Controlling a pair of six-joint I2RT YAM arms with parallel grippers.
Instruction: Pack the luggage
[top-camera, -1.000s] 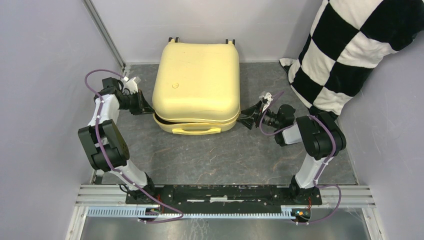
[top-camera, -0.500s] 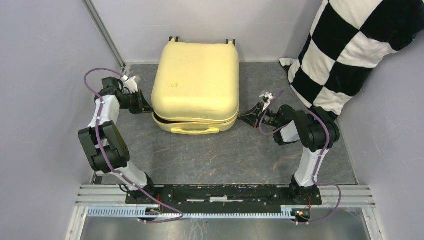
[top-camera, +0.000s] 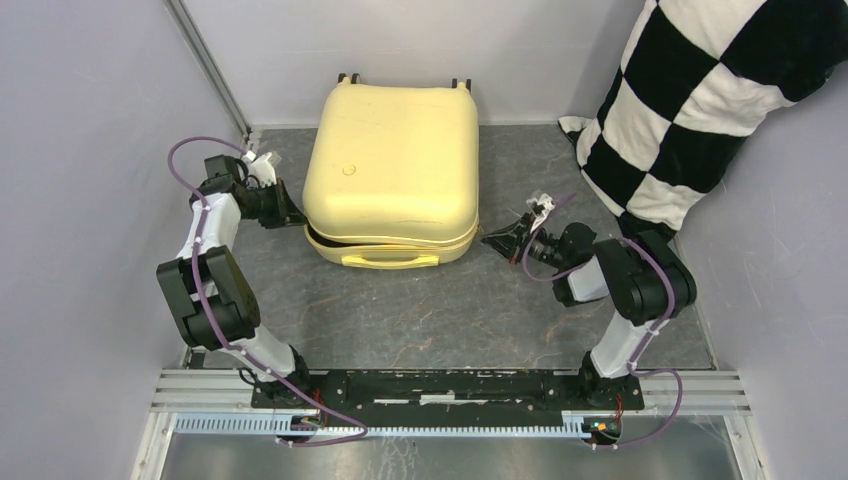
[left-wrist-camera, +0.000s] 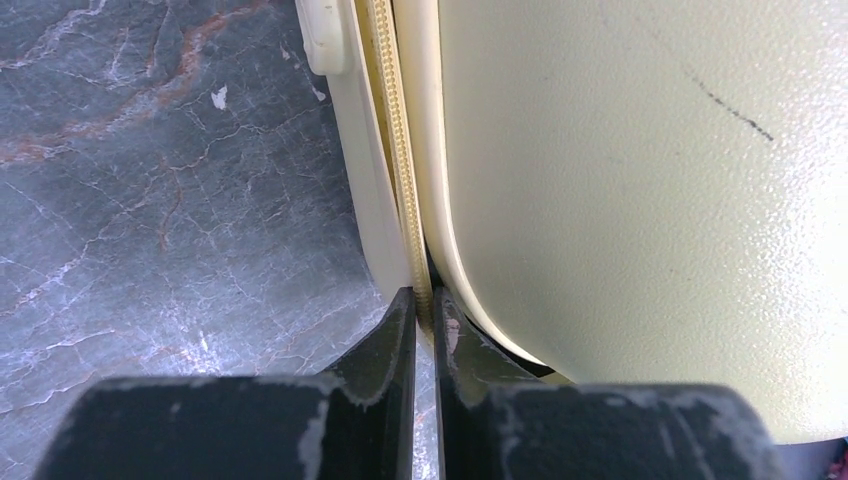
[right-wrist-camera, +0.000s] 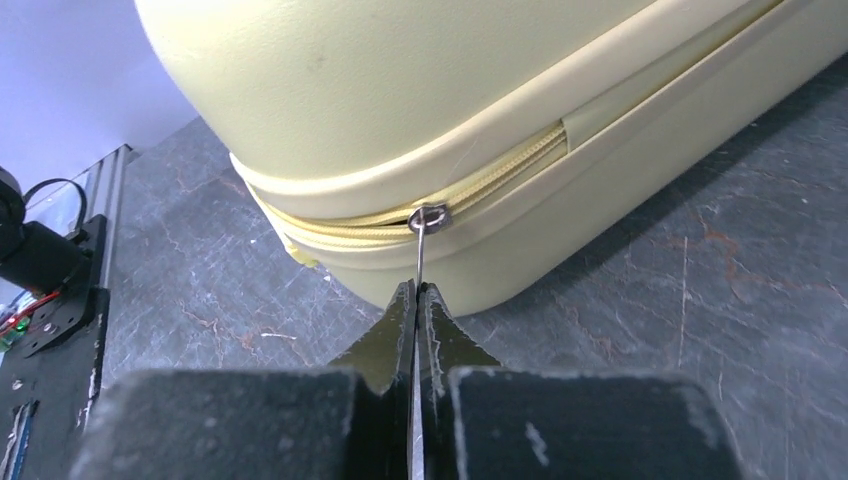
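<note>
The luggage (top-camera: 392, 170) is a pale-yellow hard-shell suitcase lying flat at the back middle, lid down, with its side handle (top-camera: 385, 262) facing me. A dark gap shows between the shells at its front left corner. My left gripper (top-camera: 298, 217) is at the case's left side, shut on the zipper edge (left-wrist-camera: 400, 180) of the lower shell, as the left wrist view shows (left-wrist-camera: 424, 300). My right gripper (top-camera: 488, 240) is at the front right corner. In the right wrist view this gripper (right-wrist-camera: 416, 290) is shut on the thin metal zipper pull (right-wrist-camera: 425, 250) hanging from the slider (right-wrist-camera: 430, 217).
A black-and-white checkered pillow (top-camera: 700, 100) leans in the back right corner, close behind my right arm. Grey walls close in on the left, back and right. The metal mounting rail (top-camera: 450, 385) runs along the near edge. Caster wheels (top-camera: 348, 78) point at the back wall.
My right gripper has gone from open to shut on the zipper pull, and its wrist has shifted slightly toward me. The left arm and the suitcase have not moved.
</note>
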